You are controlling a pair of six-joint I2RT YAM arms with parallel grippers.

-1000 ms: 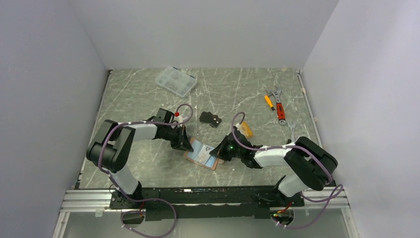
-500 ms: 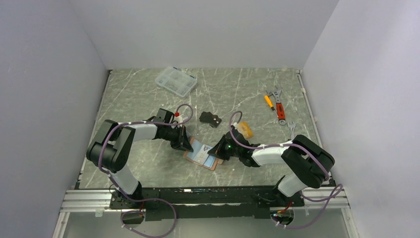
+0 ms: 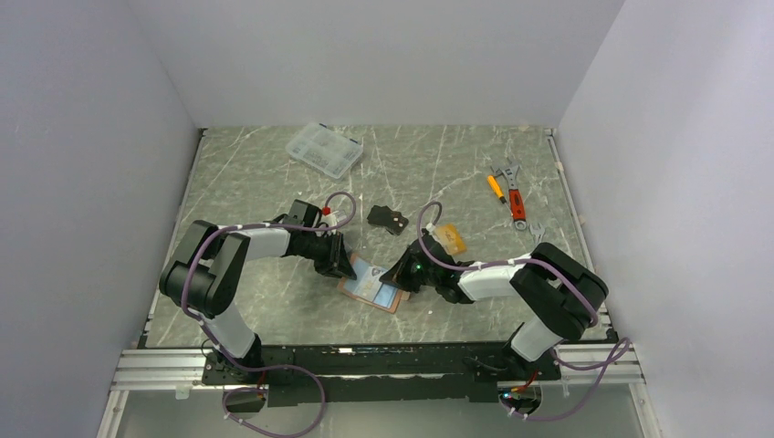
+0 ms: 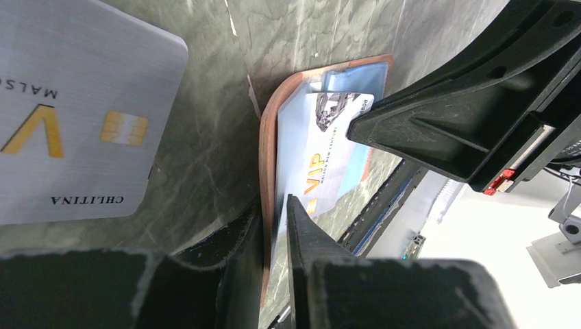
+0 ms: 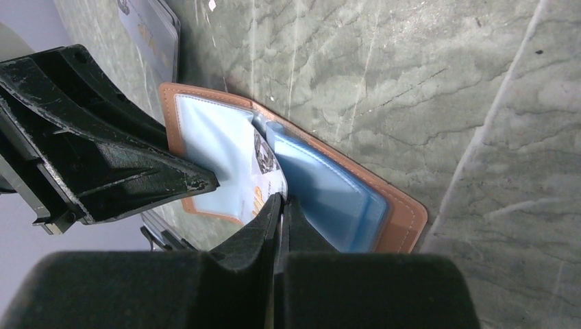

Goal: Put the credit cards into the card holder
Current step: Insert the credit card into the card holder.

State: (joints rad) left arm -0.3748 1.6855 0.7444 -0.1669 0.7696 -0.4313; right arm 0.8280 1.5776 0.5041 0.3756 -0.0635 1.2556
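From the top view I counted one card holder [image 3: 363,292] lying open on the surface [image 3: 274,182] between the two arms, with one pale card [image 3: 375,277] on it. The left fingers [image 3: 344,266] sat at its left edge and the right fingers [image 3: 400,276] at its right. More cards lay apart from it farther back: a small pile of black cards [image 3: 388,219] and one orange-gold card [image 3: 451,240]. One clear box [image 3: 323,149] stood at the rear, and one orange-handled screwdriver [image 3: 496,188] lay to the right.

Through the left wrist camera, my left fingers stood narrowly apart with the holder's brown rim and the pale card's corner between them. I could not tell whether they pressed on it. One silver-grey card [image 4: 75,116] lay flat just beside the holder.

Through the right wrist camera, my right fingers were pressed fully together, their tips at the pale card's edge. That card sat partly in the holder's blue pocket [image 5: 322,192].
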